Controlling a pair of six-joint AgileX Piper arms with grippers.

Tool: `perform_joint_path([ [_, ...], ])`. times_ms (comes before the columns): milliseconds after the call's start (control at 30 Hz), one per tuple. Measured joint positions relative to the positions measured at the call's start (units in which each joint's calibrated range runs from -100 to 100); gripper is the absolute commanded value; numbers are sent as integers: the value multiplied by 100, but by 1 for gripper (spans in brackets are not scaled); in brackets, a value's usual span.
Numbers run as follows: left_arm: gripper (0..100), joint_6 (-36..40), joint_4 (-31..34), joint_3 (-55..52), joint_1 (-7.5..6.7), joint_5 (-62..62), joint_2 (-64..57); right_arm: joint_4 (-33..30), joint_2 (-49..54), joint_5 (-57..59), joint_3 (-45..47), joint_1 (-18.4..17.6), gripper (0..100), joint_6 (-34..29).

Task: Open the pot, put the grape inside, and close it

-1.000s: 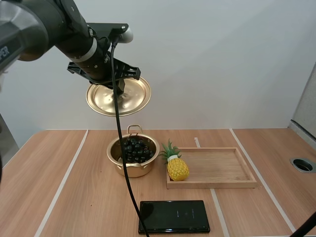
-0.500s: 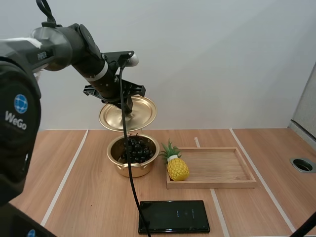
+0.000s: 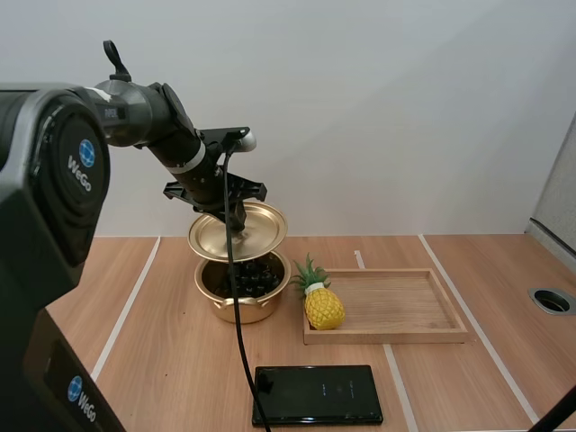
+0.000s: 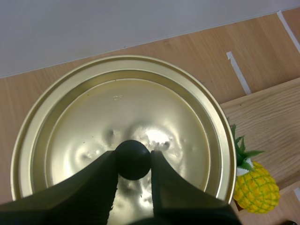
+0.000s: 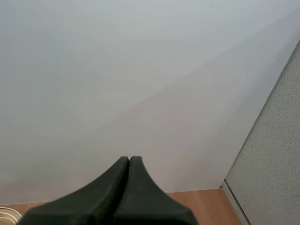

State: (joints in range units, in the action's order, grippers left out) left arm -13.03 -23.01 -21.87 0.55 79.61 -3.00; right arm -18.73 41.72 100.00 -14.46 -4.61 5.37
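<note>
Left gripper (image 4: 133,160) pinching black knob (image 4: 133,153) of lid (image 3: 261,227), holding lid just above pot (image 3: 243,304) — grapes (image 3: 251,278) sitting inside pot, partly showing under lid. Pineapple (image 3: 323,306) standing just right of pot, at left end of tray (image 3: 396,335). Right gripper (image 5: 129,162) — fingers lying pressed together, gripping nothing.

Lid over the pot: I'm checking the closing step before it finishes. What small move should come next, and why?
Probably lower the left claw straight down a little. It pinches the knob of the lid, which hangs just above the pot, roughly centred, and the grapes are already inside, so seating the lid on the pot is what remains.
</note>
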Motion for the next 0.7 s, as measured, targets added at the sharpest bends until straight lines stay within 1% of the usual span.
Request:
perform_joint_path([
  [333, 0, -334, -244, -717, 0, -340, 180, 0, 0, 0, 0, 0, 0, 0],
  [533, 0, -486, -282, -894, 0, -378, 180, 0, 0, 0, 0, 0, 0, 0],
  [700, 0, -545, -295, -985, 0, -751, 180, 0, 0, 0, 0, 0, 0, 0],
])
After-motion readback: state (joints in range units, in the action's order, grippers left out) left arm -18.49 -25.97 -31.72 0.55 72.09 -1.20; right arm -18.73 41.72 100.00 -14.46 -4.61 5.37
